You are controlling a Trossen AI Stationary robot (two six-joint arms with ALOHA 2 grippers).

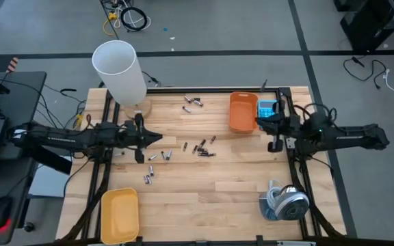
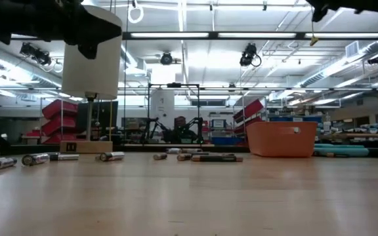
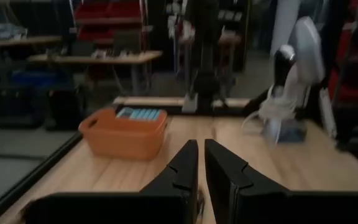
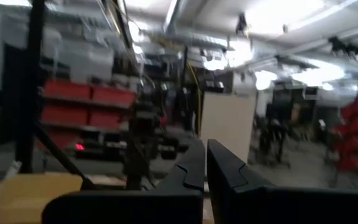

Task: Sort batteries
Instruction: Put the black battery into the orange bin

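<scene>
While both arms hang above the worktop (image 1: 204,191), I inspect the batteries (image 1: 200,147), which lie loose on the bare wood. They are tiny cylinders, some silvery-light and some dark, all lying on their sides. From above I see one cluster near the middle of the worktop, a smaller group near the far edge beside the orange bin (image 1: 242,111), and a few more close to the left end effector (image 1: 157,138). From table height the cells show as short metallic tubes with darker bands, lined up along the far part of the wood.

I see the left end effector reaching in from the left side, raised over the wood just beside the nearest cells; its fingers (image 3: 180,168) stand almost together with only a thin slit between them, and nothing shows between them. The right end effector (image 1: 275,128) sits at the right edge, just beside the orange bin and near the blue calculator (image 1: 268,108); its fingers (image 4: 188,167) are pressed close and hold nothing.

A yellow bin (image 1: 120,215) rests at the near left corner. A white cylinder (image 1: 119,71) stands at the far left on a small wooden block. A device with a round silvery head and a white cord stands at the near right corner.
</scene>
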